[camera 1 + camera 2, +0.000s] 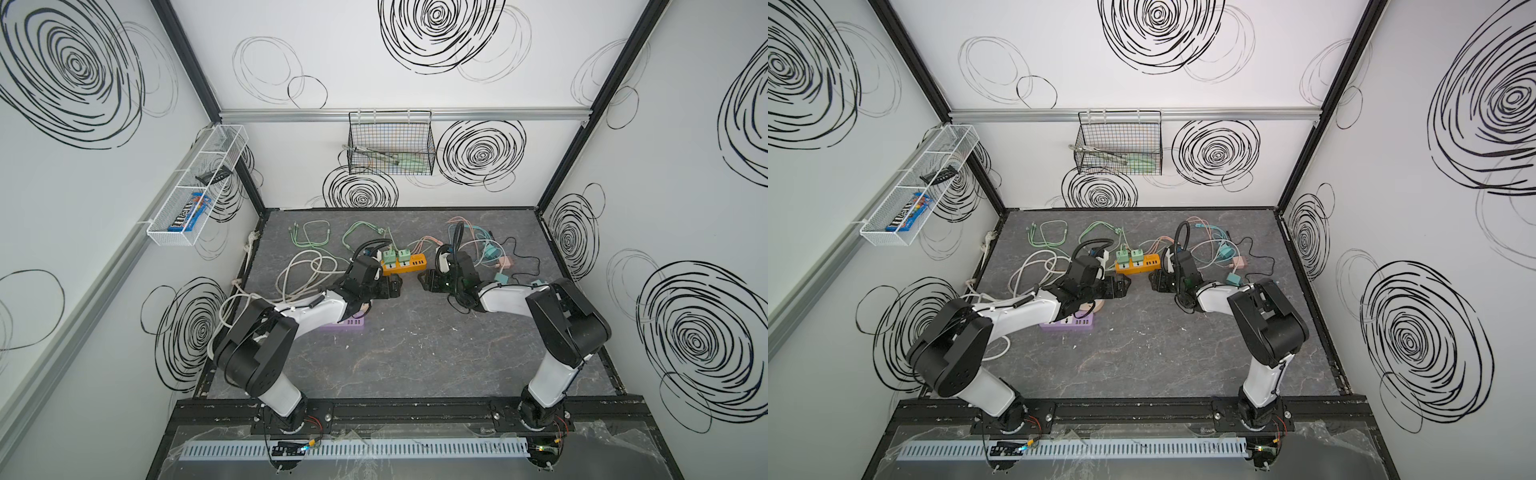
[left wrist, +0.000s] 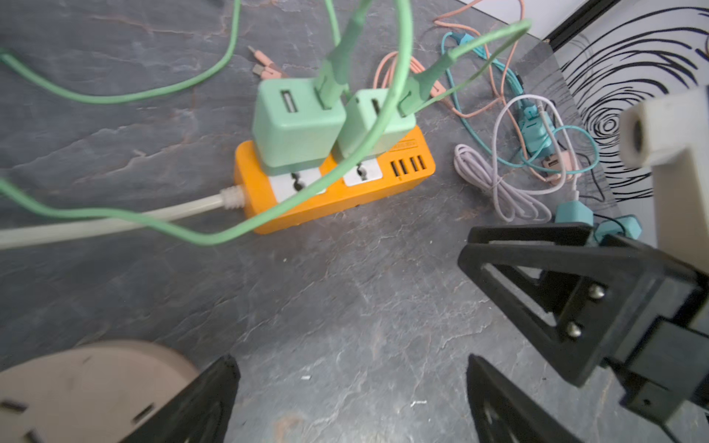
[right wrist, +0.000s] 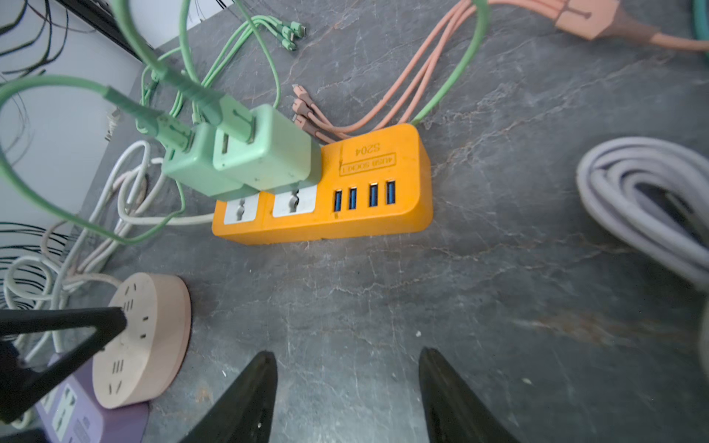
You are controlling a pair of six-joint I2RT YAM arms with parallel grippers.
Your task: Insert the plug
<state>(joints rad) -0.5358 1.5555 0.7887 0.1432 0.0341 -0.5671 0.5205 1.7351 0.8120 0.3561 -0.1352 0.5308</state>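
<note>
1. Near edge: the grey stone-look table [image 1: 415, 357] is bare between the two arm bases, with open room across the front middle.
2. Left flank is crowded. A purple power strip [image 1: 353, 325] and a round beige socket [image 3: 145, 337] lie partly under the left forearm, with white cord loops [image 1: 303, 274] beyond.
3. Both arms reach inward with forearms low, their fingertips facing each other across a small gap at mid-table.
4. Left gripper [image 1: 397, 286]: jaws spread wide, nothing between them.
5. Right gripper [image 3: 345, 356]: jaws parted, nothing held, bare table showing between.
6. Just beyond both tips is the orange power strip [image 3: 326, 207]. Two green charger plugs [image 3: 268, 153] stand side by side in its sockets, apart from either gripper.
7. Far side: pink cables [image 3: 403, 88] and teal cables [image 1: 486, 249] tangle toward the back wall.
</note>
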